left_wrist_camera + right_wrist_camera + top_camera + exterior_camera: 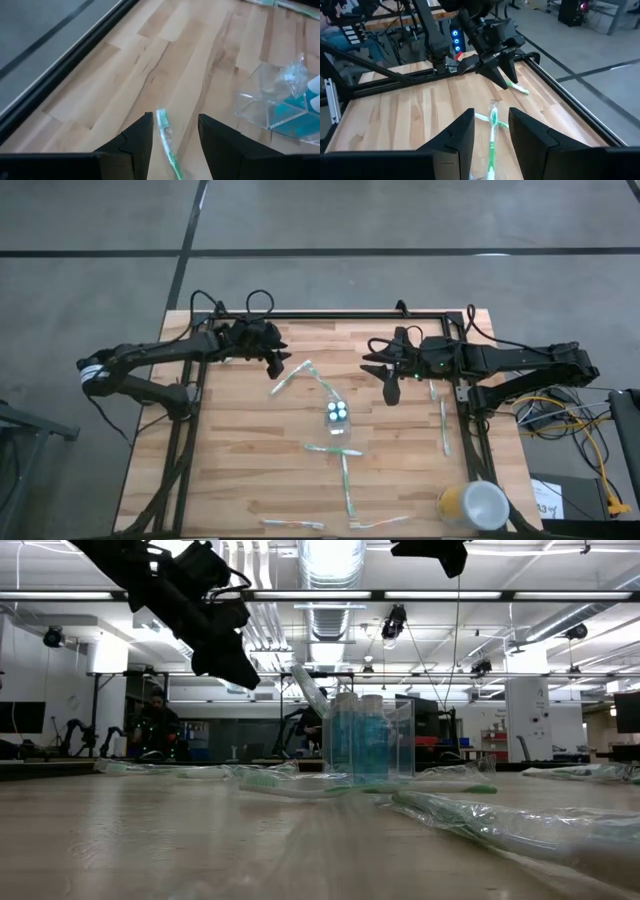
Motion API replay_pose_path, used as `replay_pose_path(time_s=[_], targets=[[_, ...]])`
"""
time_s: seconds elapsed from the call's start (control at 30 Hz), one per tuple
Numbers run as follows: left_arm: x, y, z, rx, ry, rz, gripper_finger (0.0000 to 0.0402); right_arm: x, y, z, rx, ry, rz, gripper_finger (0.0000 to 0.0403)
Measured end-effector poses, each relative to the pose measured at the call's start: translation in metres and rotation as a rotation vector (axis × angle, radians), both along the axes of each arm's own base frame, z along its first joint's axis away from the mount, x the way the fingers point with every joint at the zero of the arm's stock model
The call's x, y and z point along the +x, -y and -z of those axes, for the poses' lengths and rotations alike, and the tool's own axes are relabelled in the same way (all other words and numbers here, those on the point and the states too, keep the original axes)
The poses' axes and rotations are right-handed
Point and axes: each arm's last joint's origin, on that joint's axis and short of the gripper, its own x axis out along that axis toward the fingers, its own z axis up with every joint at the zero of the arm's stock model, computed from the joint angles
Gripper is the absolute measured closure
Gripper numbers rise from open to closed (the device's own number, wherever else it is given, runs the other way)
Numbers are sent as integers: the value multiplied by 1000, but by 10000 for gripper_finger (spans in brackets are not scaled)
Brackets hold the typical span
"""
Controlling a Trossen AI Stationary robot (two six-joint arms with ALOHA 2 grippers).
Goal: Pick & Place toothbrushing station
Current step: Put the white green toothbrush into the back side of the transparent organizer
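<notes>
High view: the wooden table (250,450) is seen from above, with a clear plastic cup (338,416) standing near its centre; four white-capped tubes (338,412) are held upright inside it. Wrapped toothbrushes are scattered around: one (291,378) lies at an angle by the left gripper (276,366), others (444,425) are spread toward the right edge and the near edge. A yellow cup (472,505) w/ a white top is parked at the near right corner (well apart from the clear cup). The right gripper (390,392) is held over the table's far right part, apart from the cup.

Low view: the clear cup (368,738) is shown upright mid-table, its tubes appearing blue-ish through the plastic; a wrapped brush (308,690) is leaned against or in its left side (which cannot be told). More wrapped brushes (500,820) are laid flat in front. The left gripper (232,665) is hung above the table, left of the cup.

Left wrist view: the left gripper's fingers (136,140) are set part-open, nothing gripped; a green-and-white brush (167,145) is seen on the wood between them. The clear cup (280,107) is seen off to one side.

Right wrist view: the right gripper's fingers (460,135) are parted a little, approx. a narrow gap, empty; a wrapped brush (492,137) is lying on the table below that gap. The other arm's gripper (502,75) is seen farther off.
</notes>
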Motion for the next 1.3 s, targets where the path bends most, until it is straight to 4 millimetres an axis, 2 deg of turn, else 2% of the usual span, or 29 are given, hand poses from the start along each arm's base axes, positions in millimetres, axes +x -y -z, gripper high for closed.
replay_pose_path(time_s=[0.33, 0.5, 0.77, 0.97, 1.3], targets=[[-6, 3, 3, -98, -33, -47, 241, 0, 0, 0, 1, -1, -1, 294], [-7, 4, 2, -65, -50, -18, 241, 0, 0, 0, 1, -1, -1, 289], [-5, 3, 6, -76, -61, -6, 241, 0, 0, 0, 1, -1, -1, 286], [-4, 6, 6, -58, -59, 119, 241, 0, 0, 0, 2, -1, -2, 294], [5, 1, 11, -105, -29, 71, 241, 0, 0, 0, 2, 0, -2, 294]])
